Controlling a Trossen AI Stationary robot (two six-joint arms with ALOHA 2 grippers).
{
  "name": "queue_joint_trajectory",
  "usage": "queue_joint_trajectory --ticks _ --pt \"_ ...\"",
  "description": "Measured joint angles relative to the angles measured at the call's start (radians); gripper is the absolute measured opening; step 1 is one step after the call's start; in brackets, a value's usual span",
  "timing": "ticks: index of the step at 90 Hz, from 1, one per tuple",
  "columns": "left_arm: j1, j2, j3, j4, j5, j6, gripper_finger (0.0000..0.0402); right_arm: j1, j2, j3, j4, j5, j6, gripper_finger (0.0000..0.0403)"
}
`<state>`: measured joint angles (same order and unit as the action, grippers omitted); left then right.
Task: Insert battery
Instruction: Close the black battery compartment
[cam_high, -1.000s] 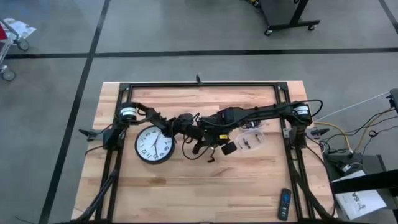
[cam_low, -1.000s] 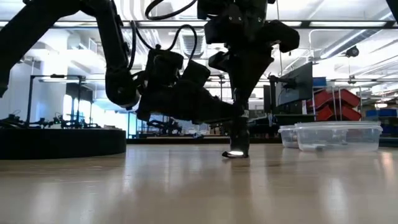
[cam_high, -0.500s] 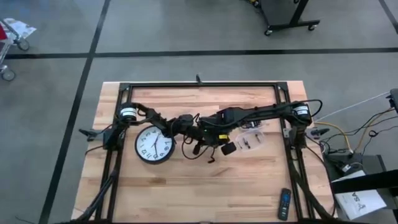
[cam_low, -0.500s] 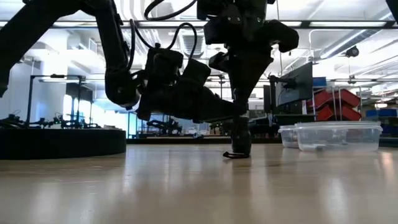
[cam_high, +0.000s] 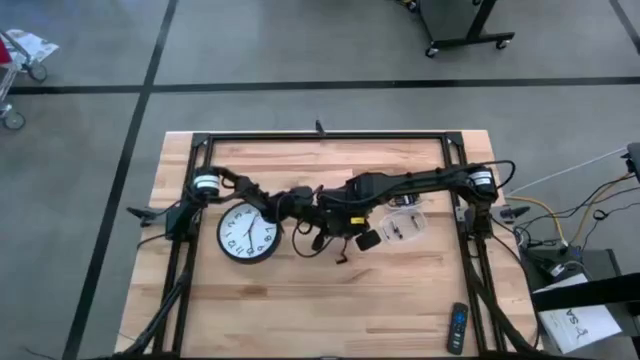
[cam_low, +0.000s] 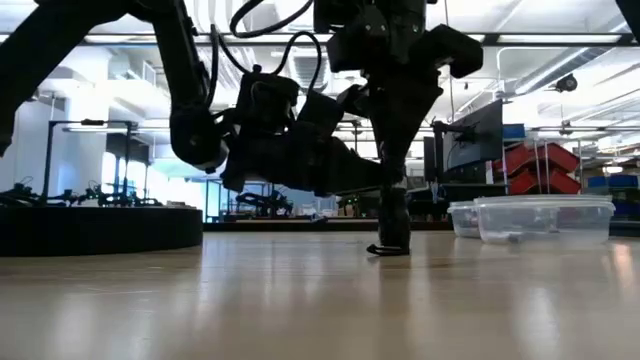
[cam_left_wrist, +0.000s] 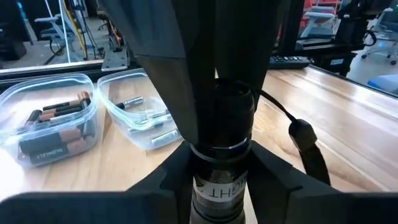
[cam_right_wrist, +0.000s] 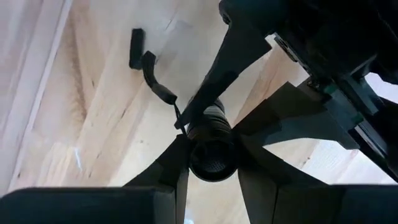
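Both grippers clamp one black flashlight (cam_low: 392, 222), upright at the table's (cam_high: 300, 300) middle. The left gripper (cam_left_wrist: 219, 186) pinches its body; the right gripper (cam_right_wrist: 211, 163) grips its tail cap. Batteries (cam_left_wrist: 59, 109) lie in a clear tub (cam_high: 403, 228) just beside; a wall clock (cam_high: 248, 234) sits nearby.

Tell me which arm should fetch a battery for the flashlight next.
Probably the right. The battery containers sit on its side of the table, close by the right gripper. Both grippers clamp the upright flashlight, so the left gripper could steady it alone.
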<state>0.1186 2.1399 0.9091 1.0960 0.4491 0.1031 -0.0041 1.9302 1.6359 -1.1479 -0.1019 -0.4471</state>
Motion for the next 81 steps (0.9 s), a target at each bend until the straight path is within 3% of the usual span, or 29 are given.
queue_joint_trajectory --ticks 26,81 --pt "-0.004 0.014 0.008 -0.009 -0.013 0.017 0.0101 0.002 0.008 0.000 -0.002 -0.002 0.129 0.0087" --pt "-0.004 0.016 0.006 -0.007 -0.039 -0.004 0.0099 0.003 0.009 -0.004 0.014 0.040 0.648 0.0087"
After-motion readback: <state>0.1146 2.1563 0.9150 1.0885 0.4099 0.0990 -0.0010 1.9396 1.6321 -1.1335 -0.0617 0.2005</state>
